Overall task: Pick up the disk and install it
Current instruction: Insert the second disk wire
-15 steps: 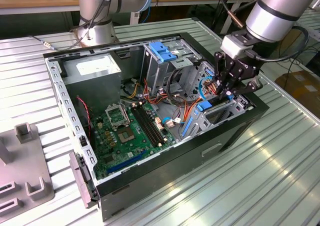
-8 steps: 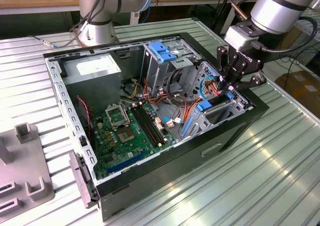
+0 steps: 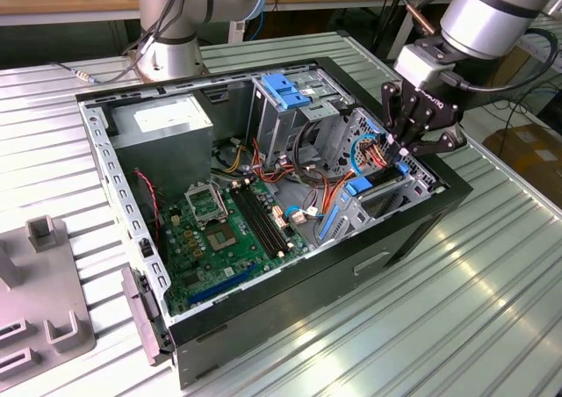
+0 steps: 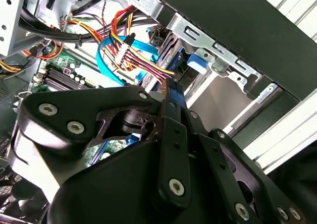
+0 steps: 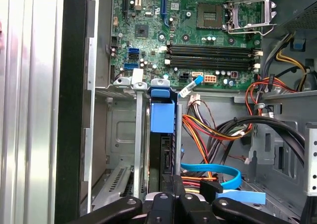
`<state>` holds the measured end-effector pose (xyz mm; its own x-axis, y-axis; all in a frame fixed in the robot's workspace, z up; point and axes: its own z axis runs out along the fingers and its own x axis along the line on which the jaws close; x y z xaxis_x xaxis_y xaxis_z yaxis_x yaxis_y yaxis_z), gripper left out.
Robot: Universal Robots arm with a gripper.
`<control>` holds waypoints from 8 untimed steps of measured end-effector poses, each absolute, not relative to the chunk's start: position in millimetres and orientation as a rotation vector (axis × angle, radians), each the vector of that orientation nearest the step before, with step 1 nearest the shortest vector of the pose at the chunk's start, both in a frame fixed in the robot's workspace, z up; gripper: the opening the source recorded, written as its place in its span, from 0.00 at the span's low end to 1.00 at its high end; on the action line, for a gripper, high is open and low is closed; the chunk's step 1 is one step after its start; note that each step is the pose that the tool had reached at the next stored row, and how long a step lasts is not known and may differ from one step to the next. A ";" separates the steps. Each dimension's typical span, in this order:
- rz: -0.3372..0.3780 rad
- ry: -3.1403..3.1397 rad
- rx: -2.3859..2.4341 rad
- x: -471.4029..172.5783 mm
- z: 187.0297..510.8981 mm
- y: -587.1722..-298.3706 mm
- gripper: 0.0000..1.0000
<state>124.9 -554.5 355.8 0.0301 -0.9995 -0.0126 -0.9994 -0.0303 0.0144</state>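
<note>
1. Grip: my gripper [image 4: 171, 97] is closed at the upper edge of the disk [image 5: 161, 152], fingers [image 4: 171, 135] drawn together with nothing between them. I judge that I do not hold the disk.
2. Position: the disk stands on edge in the drive bay [image 5: 138, 135] at the corner of the computer case [image 3: 290, 327] on the exterior view's right. Its blue carrier frame [image 5: 162, 116] faces the motherboard [image 5: 198, 35]. I cannot tell from these views whether it is fully seated.
3. Risk, jamming: the bay's metal rails lie just beside the carrier on both sides. If I push off-axis, the frame may bind against a rail and the disk may slip in my fingers or cock in the slot.
4. Risk, cables: the red, orange and yellow power bundle [image 5: 198, 130] and the blue data cable [image 5: 218, 172] lie just beside my fingers. A lateral move could snag them, tug a connector or trap a wire between disk and bay.
5. Risk, collision: my finger linkages sit near the case rim and the bay's top edge. Going deeper could strike the metal before the carrier latches.
6. Risk, release: moving away from an unlatched disk could leave it loose and tilted in the bay
</note>
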 end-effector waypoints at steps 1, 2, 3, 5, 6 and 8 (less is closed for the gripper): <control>-0.030 -2.186 2.253 124.9 356.4 -554.5 0.10; -0.030 -2.186 2.254 124.9 356.5 -554.5 0.10; -0.030 -2.186 2.253 124.9 356.5 -554.5 0.10; -0.030 -2.186 2.253 124.9 356.7 -554.5 0.10; -0.030 -2.186 2.253 124.9 356.7 -554.5 0.10; -0.030 -2.186 2.253 124.9 356.8 -554.5 0.10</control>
<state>124.9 -554.5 356.8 0.0301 -0.9995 -0.0125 -0.9994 -0.0303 0.0144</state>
